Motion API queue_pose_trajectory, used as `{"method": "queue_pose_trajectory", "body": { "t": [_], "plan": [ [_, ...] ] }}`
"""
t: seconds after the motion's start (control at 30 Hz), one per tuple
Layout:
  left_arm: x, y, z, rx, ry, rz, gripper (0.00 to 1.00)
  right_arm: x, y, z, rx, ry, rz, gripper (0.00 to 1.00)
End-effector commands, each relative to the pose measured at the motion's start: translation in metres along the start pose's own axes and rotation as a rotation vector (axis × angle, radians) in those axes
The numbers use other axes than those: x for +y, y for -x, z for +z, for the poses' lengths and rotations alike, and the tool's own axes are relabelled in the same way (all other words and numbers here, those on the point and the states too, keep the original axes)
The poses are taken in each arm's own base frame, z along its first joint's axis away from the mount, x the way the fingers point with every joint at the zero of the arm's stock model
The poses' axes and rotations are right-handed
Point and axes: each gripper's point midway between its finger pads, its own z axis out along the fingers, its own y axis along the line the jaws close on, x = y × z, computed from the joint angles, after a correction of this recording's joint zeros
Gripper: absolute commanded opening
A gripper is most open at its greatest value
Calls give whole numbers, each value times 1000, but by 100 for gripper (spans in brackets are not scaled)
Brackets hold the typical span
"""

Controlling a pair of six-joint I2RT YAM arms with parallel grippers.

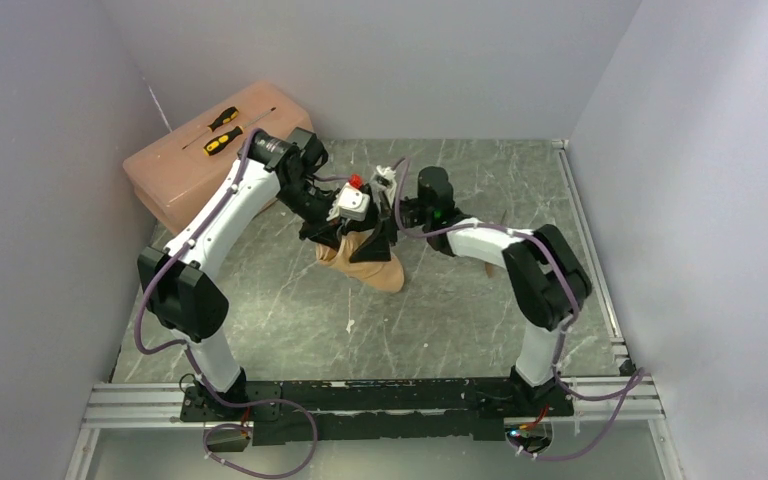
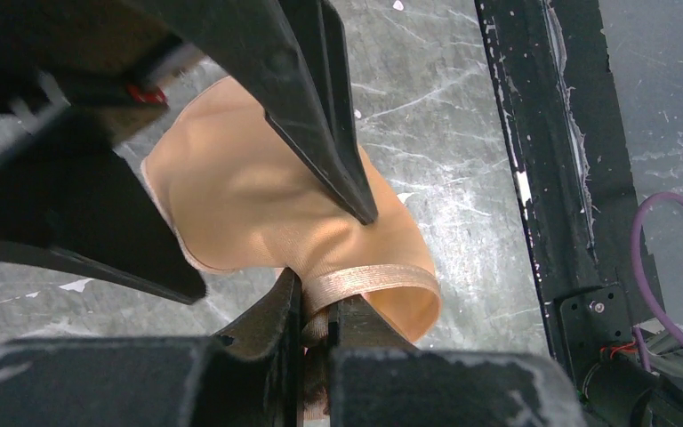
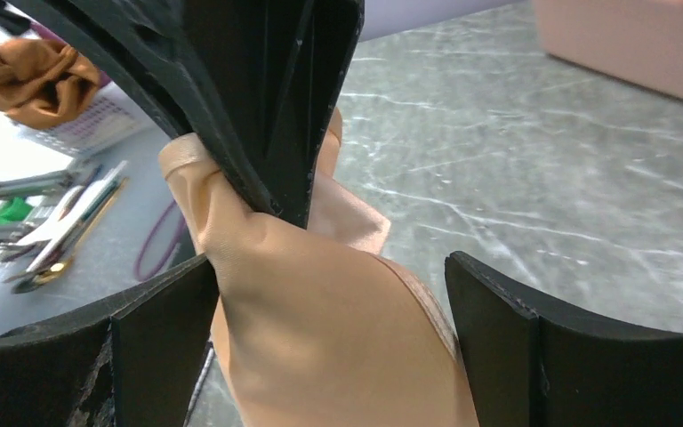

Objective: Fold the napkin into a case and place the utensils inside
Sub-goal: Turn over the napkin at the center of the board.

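Toolbox (image 1: 195, 170), pink, with two screwdrivers (image 1: 222, 130) on its lid, sits behind and outboard of the left gripper (image 2: 318, 307), well apart from it. Both arms reach forward and bend inward, meeting over the middle of the table (image 1: 480, 320). The left gripper is pinched tight on the hemmed edge of the napkin (image 2: 258, 205), which hangs bunched beneath it. The right gripper (image 3: 329, 285) is spread wide, one finger on either side of the cloth. The top external view shows a brown utensil, which lies partly hidden under the right arm.

walls (image 1: 380, 60): plain pale grey, three sides | tabletop (image 1: 460, 320): grey-green marbled (white veins) | light: even
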Motion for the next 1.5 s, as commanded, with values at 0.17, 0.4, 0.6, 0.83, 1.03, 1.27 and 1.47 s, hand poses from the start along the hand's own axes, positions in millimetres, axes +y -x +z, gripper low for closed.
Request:
{"method": "queue_pose_trajectory", "body": {
  "t": [0.17,0.4,0.6,0.83,1.03,1.27,1.47],
  "plan": [
    [-44,19,-13,-58,-105,-36,3,43,3,-6,-50,231,24,100],
    [-42,20,-15,-55,-98,-29,3,57,-14,-9,-26,236,90,100],
    [-40,24,-19,-62,-81,-37,3,54,-27,-11,16,250,149,97],
    [-28,14,-16,-104,-95,-154,3,38,-29,-28,-1,193,245,100],
    [-34,-6,9,-126,-184,-267,3,11,-31,-41,37,173,349,100],
    [-35,-16,26,-167,-256,-375,3,-30,-34,-55,79,146,494,100],
    [-37,-29,36,-165,-296,-448,3,-89,0,-72,54,93,507,100]
  ]
}}
